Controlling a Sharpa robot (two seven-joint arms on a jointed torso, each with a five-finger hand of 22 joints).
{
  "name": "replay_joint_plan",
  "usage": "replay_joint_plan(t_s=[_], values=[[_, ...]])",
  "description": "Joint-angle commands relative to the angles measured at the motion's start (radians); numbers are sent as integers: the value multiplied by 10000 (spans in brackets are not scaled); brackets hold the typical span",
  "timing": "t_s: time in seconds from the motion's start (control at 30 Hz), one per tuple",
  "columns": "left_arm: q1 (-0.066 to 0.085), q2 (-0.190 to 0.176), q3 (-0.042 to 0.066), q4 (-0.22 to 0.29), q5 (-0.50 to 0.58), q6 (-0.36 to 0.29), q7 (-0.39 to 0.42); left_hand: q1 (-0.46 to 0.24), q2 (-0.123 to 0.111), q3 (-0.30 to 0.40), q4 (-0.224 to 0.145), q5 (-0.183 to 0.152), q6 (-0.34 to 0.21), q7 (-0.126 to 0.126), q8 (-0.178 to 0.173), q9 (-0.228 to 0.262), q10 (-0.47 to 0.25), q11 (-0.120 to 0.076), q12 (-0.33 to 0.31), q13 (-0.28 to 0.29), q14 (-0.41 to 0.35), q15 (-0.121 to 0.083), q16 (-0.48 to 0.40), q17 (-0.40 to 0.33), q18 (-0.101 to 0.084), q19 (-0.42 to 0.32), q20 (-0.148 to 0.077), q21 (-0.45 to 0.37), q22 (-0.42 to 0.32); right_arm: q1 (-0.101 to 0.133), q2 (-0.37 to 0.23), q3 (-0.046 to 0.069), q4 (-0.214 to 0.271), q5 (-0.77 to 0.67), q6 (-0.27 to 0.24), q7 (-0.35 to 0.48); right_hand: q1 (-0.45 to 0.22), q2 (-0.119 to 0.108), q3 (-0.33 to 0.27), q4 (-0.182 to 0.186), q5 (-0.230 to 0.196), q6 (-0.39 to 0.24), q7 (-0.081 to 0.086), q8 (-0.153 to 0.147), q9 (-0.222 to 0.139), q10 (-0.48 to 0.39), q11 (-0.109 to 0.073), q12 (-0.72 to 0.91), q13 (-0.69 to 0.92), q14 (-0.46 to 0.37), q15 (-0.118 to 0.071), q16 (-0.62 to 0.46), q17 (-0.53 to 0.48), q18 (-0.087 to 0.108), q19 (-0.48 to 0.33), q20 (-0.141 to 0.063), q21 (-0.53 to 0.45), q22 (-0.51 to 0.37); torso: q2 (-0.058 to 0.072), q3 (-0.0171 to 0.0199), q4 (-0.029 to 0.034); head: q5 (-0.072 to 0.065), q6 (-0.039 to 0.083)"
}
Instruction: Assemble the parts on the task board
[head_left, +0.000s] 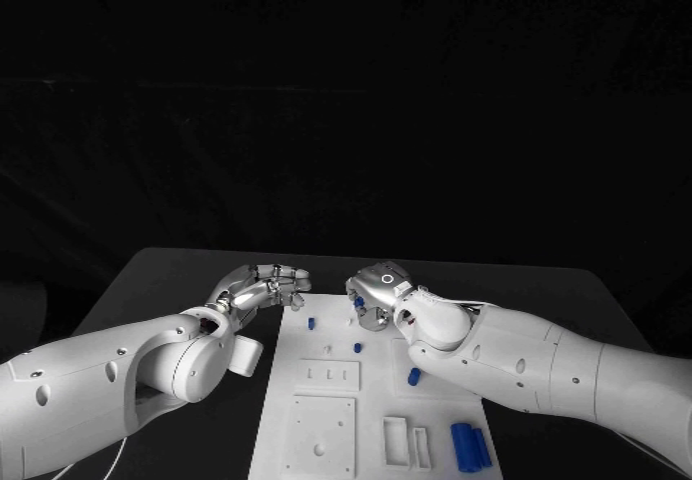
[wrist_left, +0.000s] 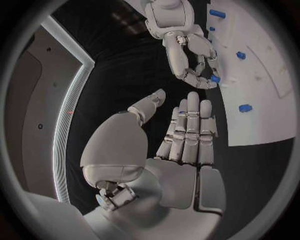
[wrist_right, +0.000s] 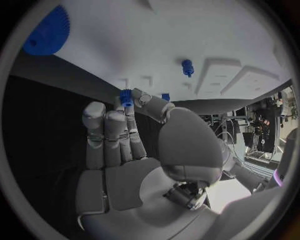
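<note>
While the silver right hand (head_left: 378, 293) pinches a small blue plastic gear (wrist_right: 127, 96) over the white task board's (head_left: 325, 440) far edge and the left hand (head_left: 264, 287) hovers open and empty beside it, a loose fingertip grip could let the gear tilt and miss its socket.

Dim bkgd, fisheye wrist views.

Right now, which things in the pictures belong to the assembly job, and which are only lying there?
Job:
task board
blue parts
blue gear pinched by right hand

Not job:
black table
left hand, holding nothing
</note>
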Motion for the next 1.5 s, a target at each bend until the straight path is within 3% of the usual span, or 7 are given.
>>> replay_joint_plan(t_s=[0.03,0.37,0.43,0.73,1.5], values=[[19,33,10,3,-37,123,69,-73,-14,32,-19,-54,11,76,-45,-14,6,87,-70,-12,-12,16,57,12,208,9,-67,49,112,-1,64,5,-111,-288,-64,-152,3,-105,56,14,25,72,13,24,13,730,-248,59,248,-265,-305,52,-16,1068,88,-142,46,202,10,-17,25,19,0],[22,9,12,41,-42,102,71,-70,-18,37,-27,-54,11,76,-46,-16,8,88,-78,-13,-14,16,57,15,208,7,-67,51,112,-1,190,5,-273,-309,5,-135,11,-128,74,33,25,73,13,21,19,732,-248,53,258,-267,-304,57,-26,1069,82,-143,55,200,41,-37,25,59,12],[22,14,12,46,-43,103,72,-70,-20,38,-29,-55,10,77,-46,-16,8,88,-79,-14,-14,16,57,16,208,7,-67,51,112,-1,229,5,-350,-283,32,-107,10,-131,76,37,25,73,13,20,21,731,-247,51,259,-267,-304,57,-28,1069,81,-142,56,199,59,-61,94,16,28],[41,31,15,58,-51,98,66,-68,-24,42,-35,-55,10,77,-47,-18,10,89,-86,-15,-15,16,57,19,207,6,-67,53,113,-6,420,1,-661,-189,27,-13,5,-142,81,52,25,73,14,17,24,733,-247,47,265,-267,-303,61,-33,1069,78,-141,61,198,88,-49,87,59,15],[69,40,15,36,-62,120,14,-81,-40,47,-42,-62,1,82,-54,-26,6,95,-111,-21,-22,19,55,28,204,3,-65,56,113,-8,454,-4,-687,42,283,161,-14,-181,97,92,25,54,22,-4,34,713,-238,20,280,-277,-295,65,-58,1069,54,-132,67,191,109,-62,56,116,-1]])
